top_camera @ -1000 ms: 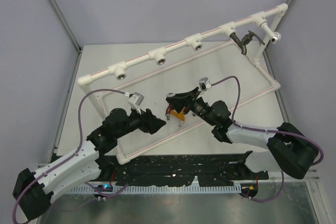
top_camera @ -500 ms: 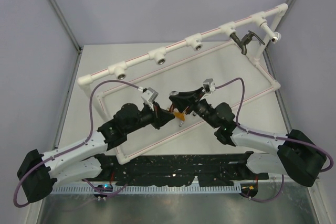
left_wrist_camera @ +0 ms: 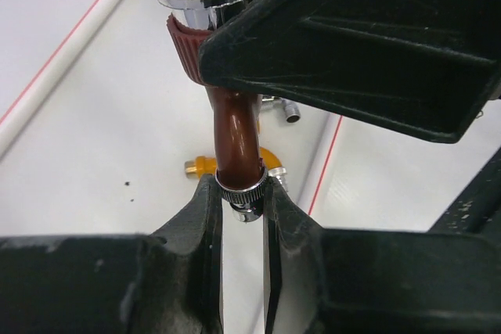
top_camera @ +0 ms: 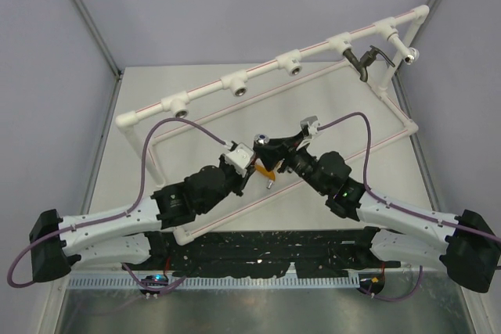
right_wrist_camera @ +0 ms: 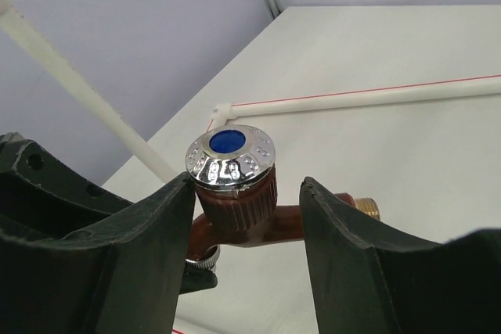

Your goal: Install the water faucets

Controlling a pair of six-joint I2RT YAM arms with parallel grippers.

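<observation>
While your right gripper [right_wrist_camera: 246, 190] is open around the red-brown faucet [left_wrist_camera: 237, 142] at 12 o'clock of the orange faucet [left_wrist_camera: 202, 167], your left gripper [left_wrist_camera: 240, 190] hugs its spout tip, grip unconfirmed. If you release early, it drops.

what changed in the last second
The left gripper swung right to the right gripper and closed on the spout end of the red-brown faucet there. The orange faucet on the table and the dark grey faucet on the pipe frame stayed put.
</observation>
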